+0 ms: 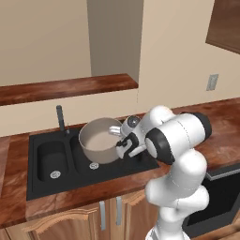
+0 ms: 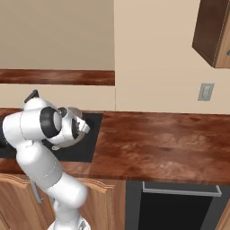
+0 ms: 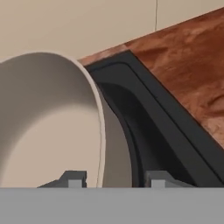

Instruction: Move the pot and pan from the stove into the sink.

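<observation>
The grey-beige pot (image 1: 98,140) is slightly tilted over the right basin of the black sink (image 1: 33,187), its pale inside showing. My gripper (image 1: 115,137) is open around the pot's right rim. In the hand view the rim of the pot (image 3: 48,122) passes between the two fingertips (image 3: 74,178), with the gripper (image 3: 114,178) at the wall and the sink's basin edge (image 3: 144,113) beyond it. Whether the pot touches the basin floor I cannot tell. The stove's dark front (image 1: 222,194) sits at the lower right, its oven door (image 2: 179,211) low in the right base view. The pan is out of view.
A slim dark faucet (image 1: 60,118) stands behind the sink, left of the pot. The left basin has a silver drain (image 1: 55,174). Brown wood counter (image 2: 166,143) stretches right of the sink, with a wall outlet (image 2: 205,91) above and a raised ledge (image 1: 65,87) behind.
</observation>
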### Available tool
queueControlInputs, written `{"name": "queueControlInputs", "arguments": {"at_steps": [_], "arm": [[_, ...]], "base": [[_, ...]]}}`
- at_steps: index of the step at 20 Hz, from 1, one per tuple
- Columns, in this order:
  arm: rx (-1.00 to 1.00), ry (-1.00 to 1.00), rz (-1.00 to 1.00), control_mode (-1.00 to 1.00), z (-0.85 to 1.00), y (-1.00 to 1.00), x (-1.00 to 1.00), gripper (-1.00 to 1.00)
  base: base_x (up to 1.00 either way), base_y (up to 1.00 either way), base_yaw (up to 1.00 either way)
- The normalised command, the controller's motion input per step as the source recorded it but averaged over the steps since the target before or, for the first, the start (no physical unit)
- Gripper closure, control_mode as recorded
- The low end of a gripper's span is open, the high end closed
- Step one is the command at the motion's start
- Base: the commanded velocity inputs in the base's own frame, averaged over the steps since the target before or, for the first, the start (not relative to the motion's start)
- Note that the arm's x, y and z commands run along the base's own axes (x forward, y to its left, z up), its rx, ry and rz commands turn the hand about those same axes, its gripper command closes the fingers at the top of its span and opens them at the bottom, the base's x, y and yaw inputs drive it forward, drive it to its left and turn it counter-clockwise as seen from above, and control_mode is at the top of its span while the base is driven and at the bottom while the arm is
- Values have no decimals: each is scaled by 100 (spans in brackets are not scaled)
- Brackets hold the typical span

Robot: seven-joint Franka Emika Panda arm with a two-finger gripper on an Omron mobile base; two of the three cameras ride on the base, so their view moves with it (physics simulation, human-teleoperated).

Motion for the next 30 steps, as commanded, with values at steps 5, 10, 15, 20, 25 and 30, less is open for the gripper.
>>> {"name": "queueControlInputs", "arguments": {"at_steps": [5, 10, 15, 20, 25, 30], "arm": [[-2, 0, 0, -100, -46, 17, 30, 100], [-7, 0, -1, -100, -46, 25, 32, 100], [-5, 0, -2, -100, -27, 17, 18, 100], [0, 1, -4, -100, 2, 16, 7, -100], [0, 2, -2, -100, 53, 10, -2, -100], [0, 2, 0, -100, 82, 10, -6, -100]], "base": [[0, 0, 0], [0, 0, 0], [0, 0, 0], [0, 0, 0], [0, 0, 0], [0, 0, 0]]}}
